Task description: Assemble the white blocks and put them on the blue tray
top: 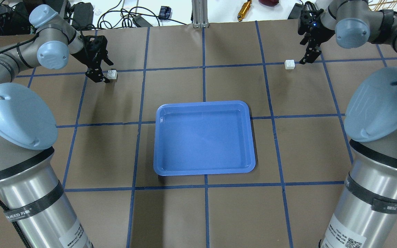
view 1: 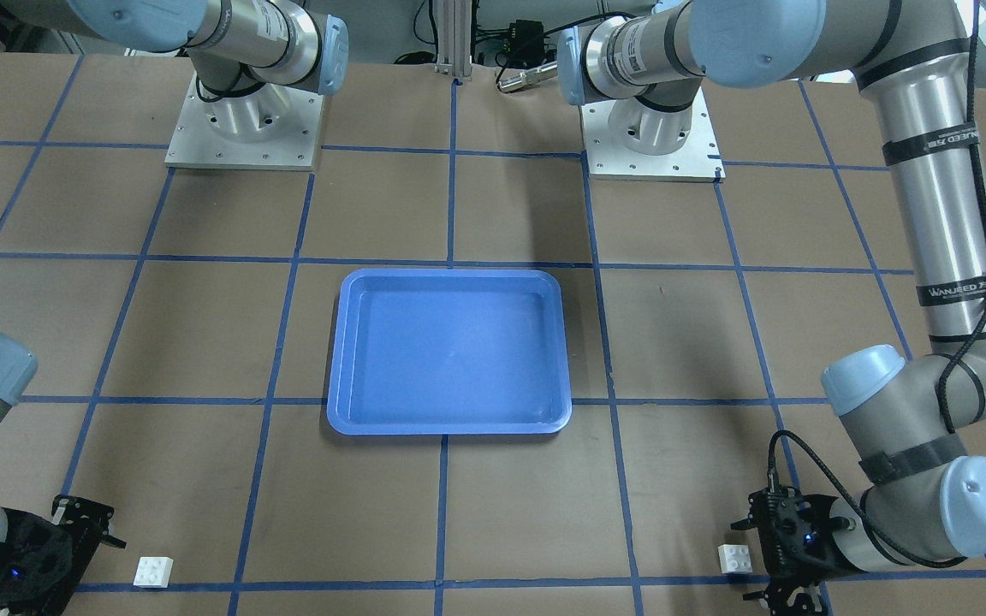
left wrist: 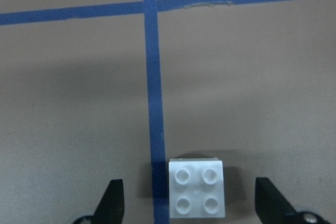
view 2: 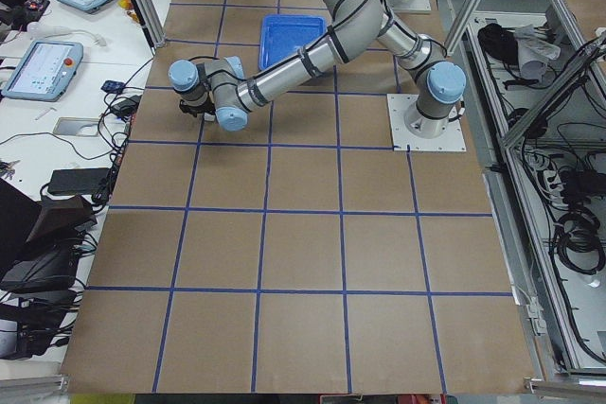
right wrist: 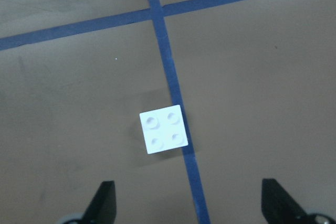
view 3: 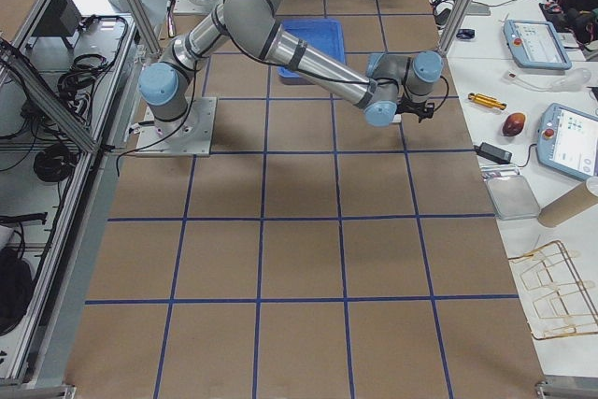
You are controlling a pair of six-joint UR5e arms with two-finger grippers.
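Fingers (left wrist: 113, 200) spread, studded white blocks (left wrist: 197, 187), glossy tray (view 1: 450, 342)

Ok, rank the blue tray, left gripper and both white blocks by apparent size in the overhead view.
1. The blue tray, by far.
2. The left gripper.
3. The left white block and right white block look alike, so they tie.

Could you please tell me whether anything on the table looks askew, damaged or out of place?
Nothing stands out. The blue tray lies flat and empty mid-table. One white block sits studs up between the fingers of the open left gripper, the other white block studs up ahead of the open right gripper; neither looks damaged.
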